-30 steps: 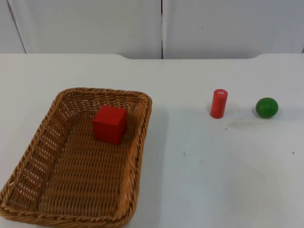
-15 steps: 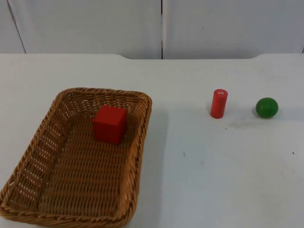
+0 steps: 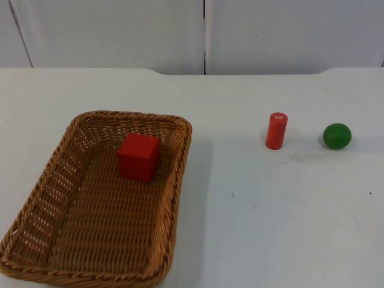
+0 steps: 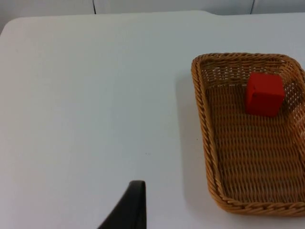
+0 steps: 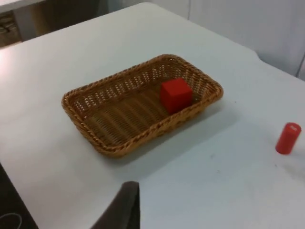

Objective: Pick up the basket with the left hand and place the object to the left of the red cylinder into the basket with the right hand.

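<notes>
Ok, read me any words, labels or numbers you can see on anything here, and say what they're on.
Red cylinder: a small white mark on its top end, too small to read.
Red cube, basket, green ball: no text visible.

We're in what looks like a robot lab or test bench: a plain white table top (image 3: 270, 228) ending at a bare grey partition wall (image 3: 288, 33). Laid out on it are simple props, a wicker basket (image 3: 171, 198), a red cube (image 3: 138, 157), a red cylinder (image 3: 276, 130), a green ball (image 3: 337, 135).
</notes>
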You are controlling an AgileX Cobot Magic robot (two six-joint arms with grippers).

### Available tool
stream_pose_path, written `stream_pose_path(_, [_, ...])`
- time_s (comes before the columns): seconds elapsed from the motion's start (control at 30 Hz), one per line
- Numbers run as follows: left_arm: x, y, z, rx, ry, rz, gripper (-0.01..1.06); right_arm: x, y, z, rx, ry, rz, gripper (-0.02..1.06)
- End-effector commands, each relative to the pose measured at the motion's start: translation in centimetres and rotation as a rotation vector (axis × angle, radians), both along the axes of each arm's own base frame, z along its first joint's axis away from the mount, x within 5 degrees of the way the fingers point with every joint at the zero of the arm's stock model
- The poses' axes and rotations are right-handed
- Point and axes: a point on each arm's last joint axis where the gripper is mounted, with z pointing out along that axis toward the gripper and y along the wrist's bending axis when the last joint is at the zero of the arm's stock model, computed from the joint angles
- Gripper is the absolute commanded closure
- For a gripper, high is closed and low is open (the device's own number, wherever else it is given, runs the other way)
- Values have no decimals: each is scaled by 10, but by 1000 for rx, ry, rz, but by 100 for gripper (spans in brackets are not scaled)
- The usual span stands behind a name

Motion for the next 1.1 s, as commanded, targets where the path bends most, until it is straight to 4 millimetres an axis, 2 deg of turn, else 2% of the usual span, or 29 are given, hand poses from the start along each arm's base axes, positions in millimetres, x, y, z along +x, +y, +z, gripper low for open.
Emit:
stream_pose_path(0.0, [0, 0, -1, 0, 1, -4, 0, -5, -8, -3, 13, 27, -33, -1])
stream_pose_path(0.43, [0, 0, -1, 2, 1, -7, 0, -32, -43, -23, -14, 99, -68, -1])
stream_pose_path(1.07, [0, 0, -1, 3, 1, -9, 0, -31, -37, -31, -48, 81, -10, -1])
